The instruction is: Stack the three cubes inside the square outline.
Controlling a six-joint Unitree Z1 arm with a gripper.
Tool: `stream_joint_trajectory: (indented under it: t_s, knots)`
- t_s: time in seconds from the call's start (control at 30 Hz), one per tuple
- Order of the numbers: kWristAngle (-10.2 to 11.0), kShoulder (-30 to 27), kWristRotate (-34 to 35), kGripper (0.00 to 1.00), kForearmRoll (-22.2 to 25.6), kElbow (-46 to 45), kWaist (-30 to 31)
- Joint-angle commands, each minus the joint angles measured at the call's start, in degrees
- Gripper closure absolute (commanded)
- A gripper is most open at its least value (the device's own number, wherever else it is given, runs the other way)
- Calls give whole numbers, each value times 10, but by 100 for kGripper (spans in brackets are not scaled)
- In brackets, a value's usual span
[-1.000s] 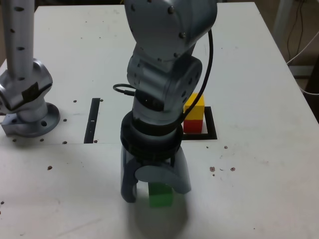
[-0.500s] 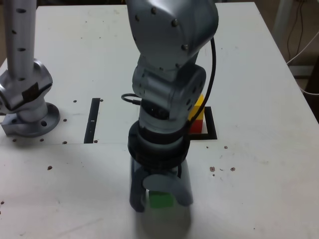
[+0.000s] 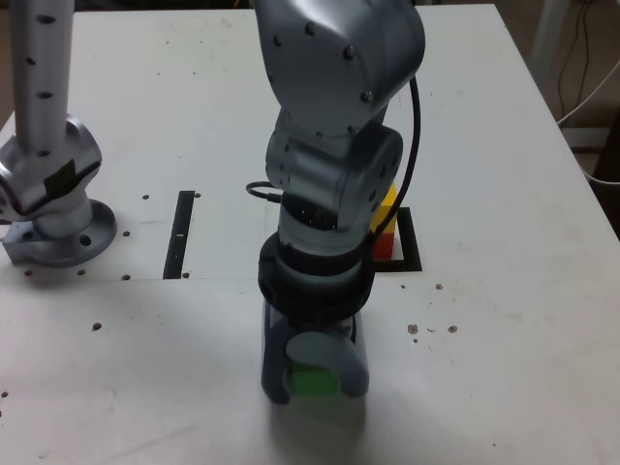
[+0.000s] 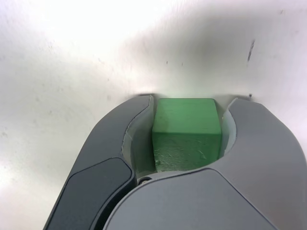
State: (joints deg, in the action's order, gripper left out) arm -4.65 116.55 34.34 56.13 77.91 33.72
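Going from the exterior view's left, the arm's grey base is sitting at the left edge of the counter, with a thin black strip lying flat just to its right; neither belongs to the job. Next comes the arm itself, reaching down toward the near edge, where the tool is straddling the green cube. In the wrist view the green cube is sitting between the two jaws with the counter showing beyond it. The jaws are narrowed to about the cube's width; one side looks pressed to its face, while a sliver of gap may remain on the other, so I cannot tell whether the grip is firm yet. Whether the cube is resting on the counter is also unclear.

Further to the exterior view's right, and farther back, the yellow cube is resting on the red cube inside the square outline, both mostly hidden behind the arm.

The step in hand looks like securing the green cube, the last of the three. To do it well, the tool should be finishing its squeeze squarely on two opposite faces before any lift, since a corner pinch could twist the cube. The lift then needs to be going straight up, high enough to clear the yellow top, because a sideways brush would likely topple the two-cube stack.
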Motion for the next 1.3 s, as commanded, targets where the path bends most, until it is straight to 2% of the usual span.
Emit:
stream_joint_trajectory:
  t_s: [0.0, 0.07, 0.2, 0.33, 0.43, 0.63, 0.8, 1.07, 1.2, 1.27]
  knots:
    - [2, -5, -2, 55, 2, -3, -2]
    - [3, -6, -2, 58, 3, -3, -3]
    - [10, -9, -6, 71, 7, 4, -3]
    - [17, -24, -11, 76, 36, 16, -5]
    - [24, -48, -13, 76, 87, 36, -8]
    - [51, -102, -39, 76, 218, 92, -24]
    - [65, -128, -131, 76, 272, 120, -88]
    - [86, -129, -254, 76, 285, 166, -226]
    - [105, -119, -292, 76, 290, 198, -280]
    - [108, -110, -304, 76, 291, 207, -298]
